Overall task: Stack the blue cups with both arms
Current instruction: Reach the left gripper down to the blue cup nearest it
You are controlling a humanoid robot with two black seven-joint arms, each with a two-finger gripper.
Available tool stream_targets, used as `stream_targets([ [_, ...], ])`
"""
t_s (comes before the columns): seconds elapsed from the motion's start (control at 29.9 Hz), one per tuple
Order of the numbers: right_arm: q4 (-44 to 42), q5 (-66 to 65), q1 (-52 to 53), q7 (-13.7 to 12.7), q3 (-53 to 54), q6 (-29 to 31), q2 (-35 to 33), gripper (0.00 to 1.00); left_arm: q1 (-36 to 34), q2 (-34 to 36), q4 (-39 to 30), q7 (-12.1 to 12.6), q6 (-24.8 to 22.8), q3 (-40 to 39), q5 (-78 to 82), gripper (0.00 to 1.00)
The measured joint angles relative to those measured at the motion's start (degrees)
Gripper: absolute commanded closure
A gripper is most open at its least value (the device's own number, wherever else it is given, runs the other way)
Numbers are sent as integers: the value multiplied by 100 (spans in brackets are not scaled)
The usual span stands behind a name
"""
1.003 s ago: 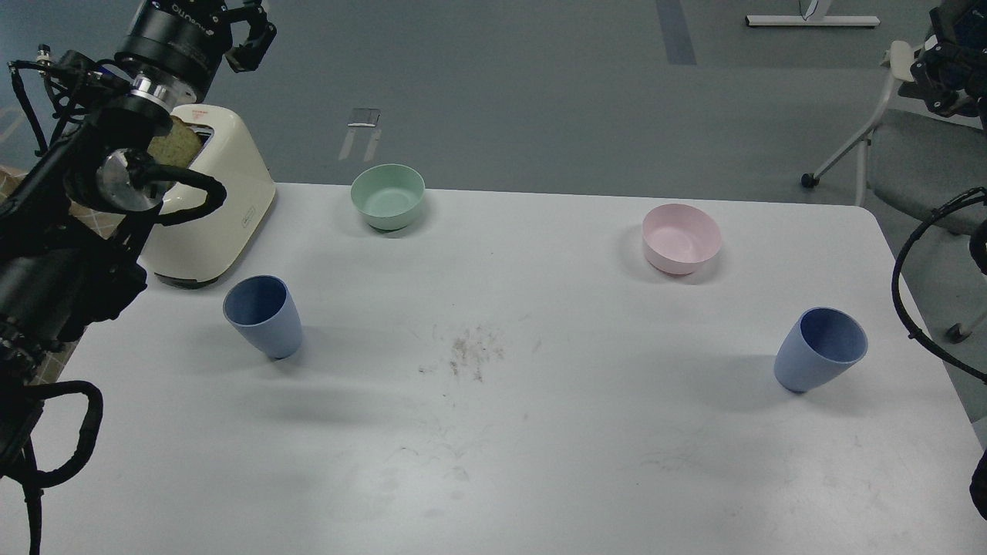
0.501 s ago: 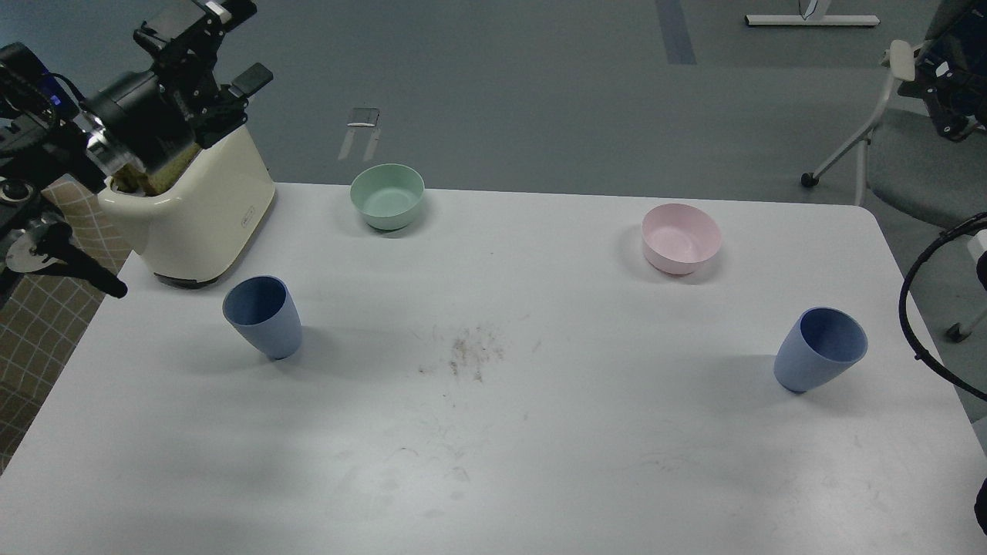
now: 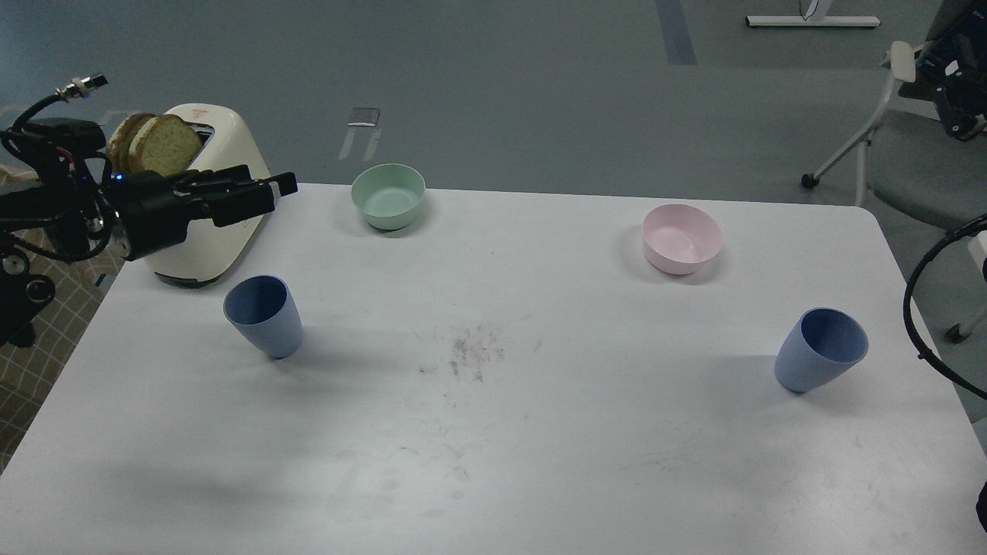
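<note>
Two dusty-blue cups stand upright and apart on the white table: one blue cup at the left, the other blue cup at the right. My left gripper reaches in level from the left, in front of the toaster and above and behind the left cup, not touching it. Its two fingers stand a little apart and hold nothing. My right gripper is a dark shape at the upper right edge, far above and behind the right cup. Its fingers cannot be told apart.
A cream toaster with two bread slices stands at the back left. A mint-green bowl and a pale pink bowl sit at the back. A chair stands off the right corner. A black cable loop hangs at the right edge.
My left arm has swung down from high above the toaster to a level reach in front of it. The right gripper has drifted slightly down and right. The cups have not moved.
</note>
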Motion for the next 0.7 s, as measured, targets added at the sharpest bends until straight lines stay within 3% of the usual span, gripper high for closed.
stream_targets([
  [0.1,0,25,-19,0,123,0,0,0,32,126,-57,-54,57,173,88,6],
  [0.23,0,65,-24,0,164,0,0,0,31,232,-96,-62,252,600,523,19],
  [0.47,20,70,-25,0,168,0,14,0,36,269,30,-64,803,952,1630,19],
  [0.7,31,70,-39,0,163,0,8,0,239,191,305,-64,938,1009,1658,29],
])
